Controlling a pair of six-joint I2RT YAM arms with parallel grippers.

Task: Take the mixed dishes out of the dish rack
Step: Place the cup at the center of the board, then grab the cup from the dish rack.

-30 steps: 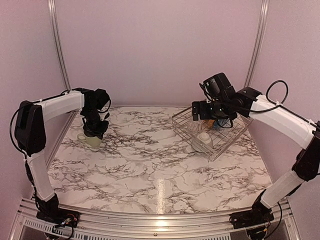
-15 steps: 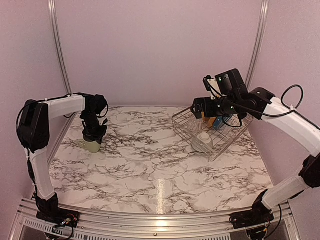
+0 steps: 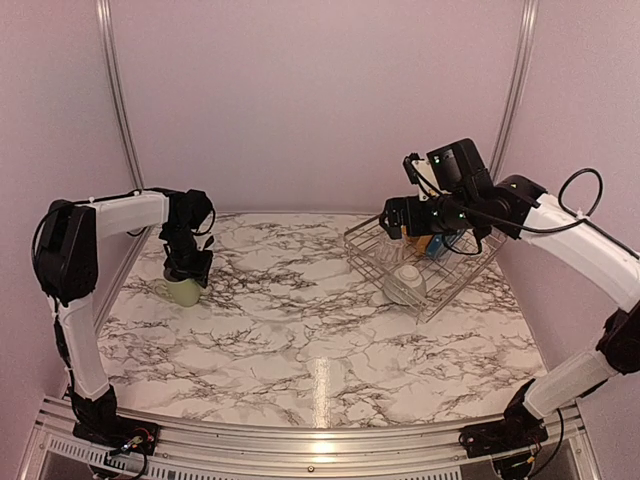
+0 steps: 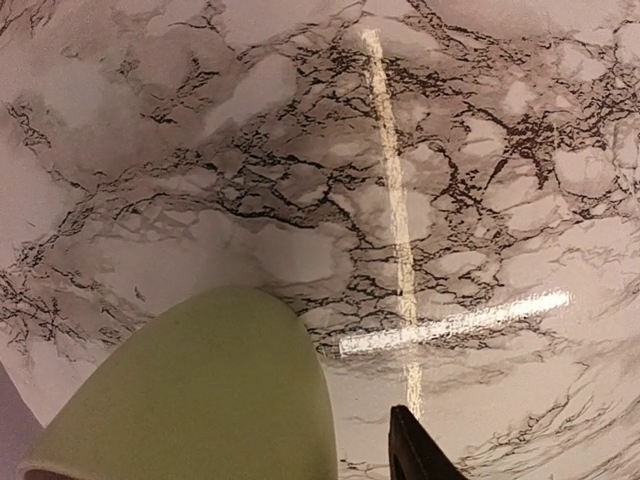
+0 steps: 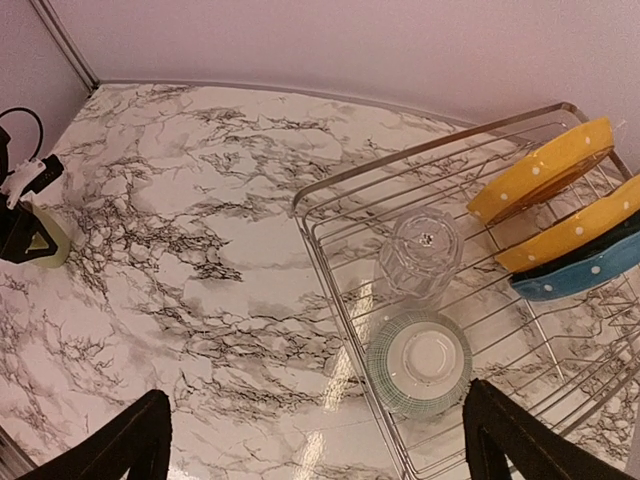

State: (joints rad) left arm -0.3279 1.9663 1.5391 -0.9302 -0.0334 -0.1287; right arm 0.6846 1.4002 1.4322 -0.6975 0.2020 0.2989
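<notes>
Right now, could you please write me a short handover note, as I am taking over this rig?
Left pincer: down over the green mug, which stands at the left of the table; grip unclear.
Right pincer: open, empty, above the dish rack.
Done: mug is out of the rack.
To do: clear glass, upturned bowl, two yellow plates and blue plate, all in the rack.

Right hand (image 5: 318, 392), fingers (image 5: 130, 445) wide apart.
</notes>
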